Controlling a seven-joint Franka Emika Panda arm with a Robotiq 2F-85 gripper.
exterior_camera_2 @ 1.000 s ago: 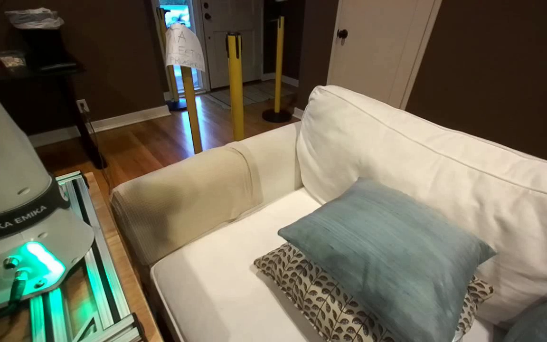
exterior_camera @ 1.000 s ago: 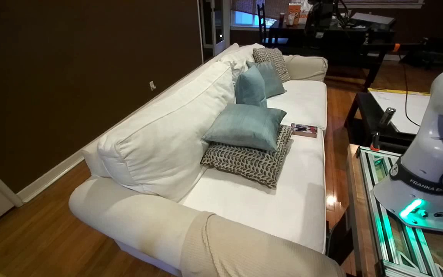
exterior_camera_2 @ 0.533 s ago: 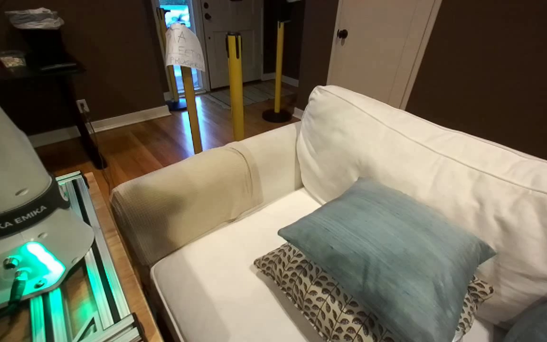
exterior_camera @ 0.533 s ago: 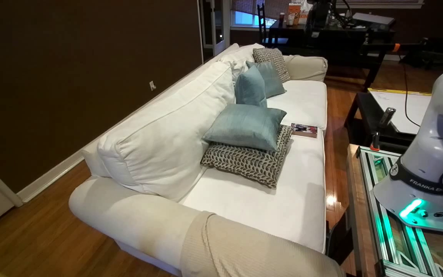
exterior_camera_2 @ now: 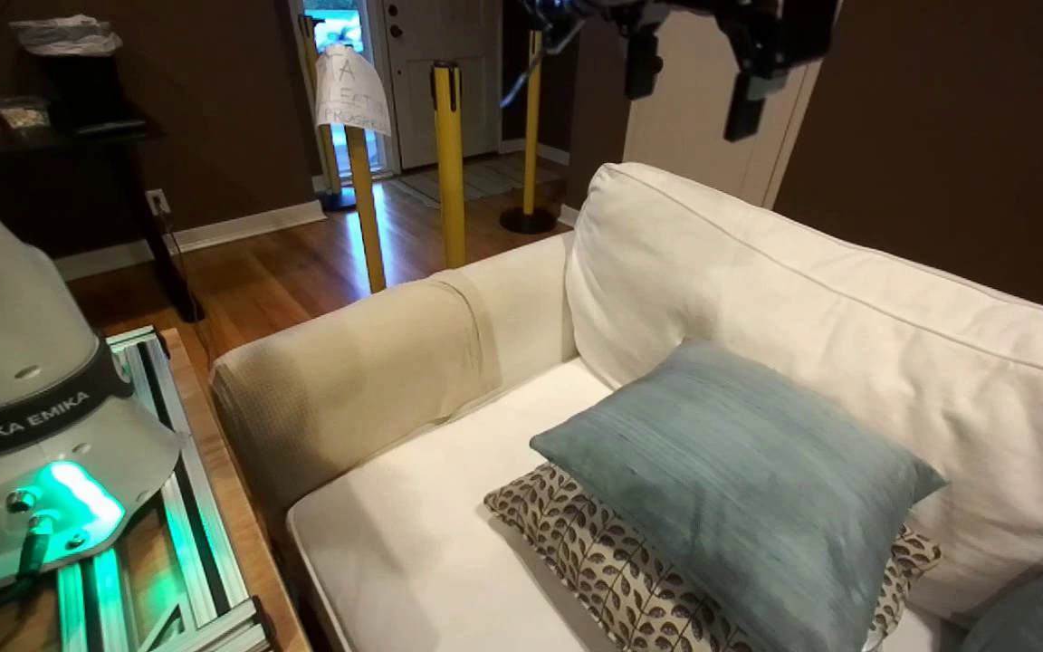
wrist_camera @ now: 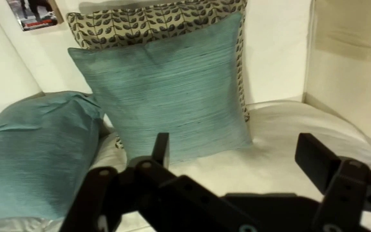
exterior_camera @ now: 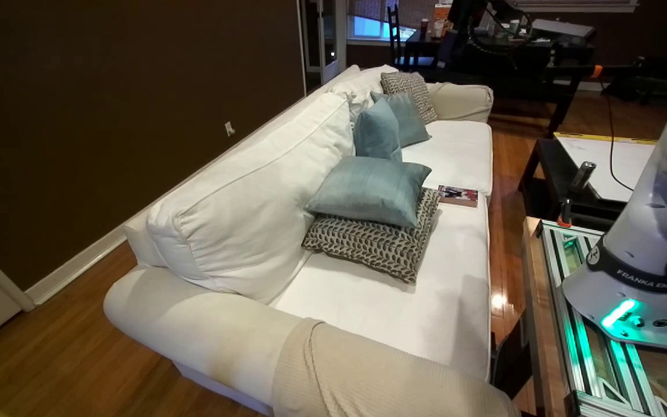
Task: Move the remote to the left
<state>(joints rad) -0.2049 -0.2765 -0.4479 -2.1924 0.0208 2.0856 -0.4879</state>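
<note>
The gripper (exterior_camera_2: 692, 107) hangs above the white sofa (exterior_camera_2: 784, 263) in an exterior view, with its two fingers (wrist_camera: 316, 161) standing wide apart; where the remote lies relative to the gripper, I cannot tell from these views; in the wrist view the fingers enter from below, and a blue pillow (wrist_camera: 172, 90) lies ahead of them; the tip of one finger overlaps the lower edge of this pillow there, while the other finger is seen against the white back cushion (wrist_camera: 285, 135); the exterior view shows the gripper well apart from the pillow. The blue pillow rests on a leaf-patterned pillow (wrist_camera: 124, 27), which lies on the seat; a second blue pillow (wrist_camera: 37, 154) is at the left of the wrist view; in its upper left corner a book or box (wrist_camera: 39, 13), I cannot tell which, lies flat, just beside the patterned pillow; in both exterior views the robot arm (exterior_camera_2: 5, 299) stands on a metal frame (exterior_camera_2: 196, 507) beside the sofa.
</note>
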